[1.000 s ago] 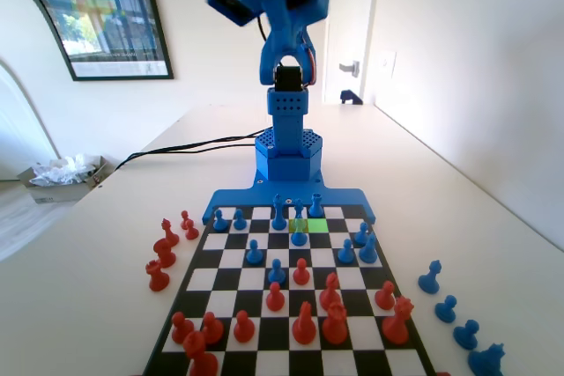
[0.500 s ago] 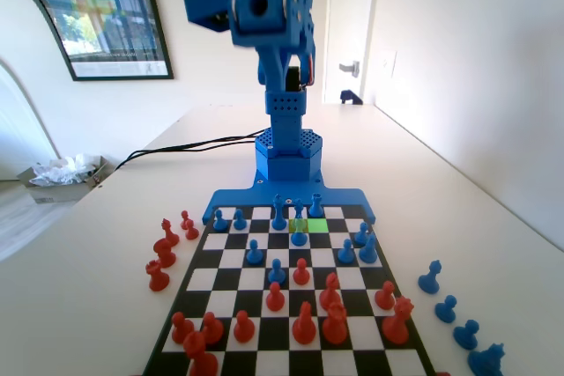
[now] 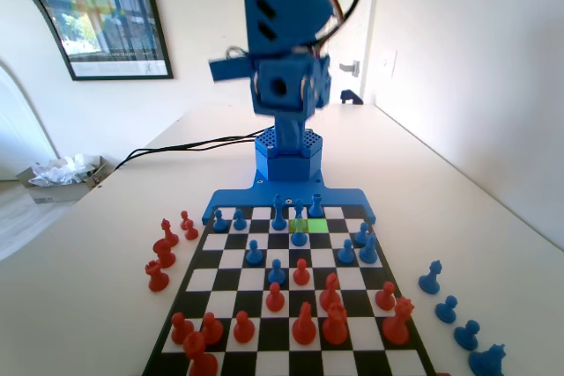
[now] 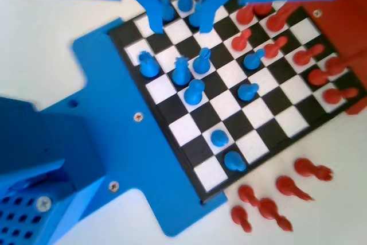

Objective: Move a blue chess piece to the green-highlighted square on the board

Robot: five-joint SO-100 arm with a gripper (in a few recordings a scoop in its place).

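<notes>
Green is the colour of the goal, the green-highlighted square (image 3: 317, 225), and it sits bare near the far end of the board (image 3: 291, 301) in the fixed view. Just beside it, on the duller yellow-green square, stands the blue chess piece (image 3: 300, 233), not yet picked up. So I think the job has hardly begun. High above the board, the gripper (image 4: 182, 20) hangs with its two jaws parted, a gap between them, holding and touching nothing.

Behind me: white walls, framed poster (image 3: 101, 11) upper left, door w/ handle (image 3: 351, 68) at back, bright daylight on white desk (image 3: 458, 217).
</notes>
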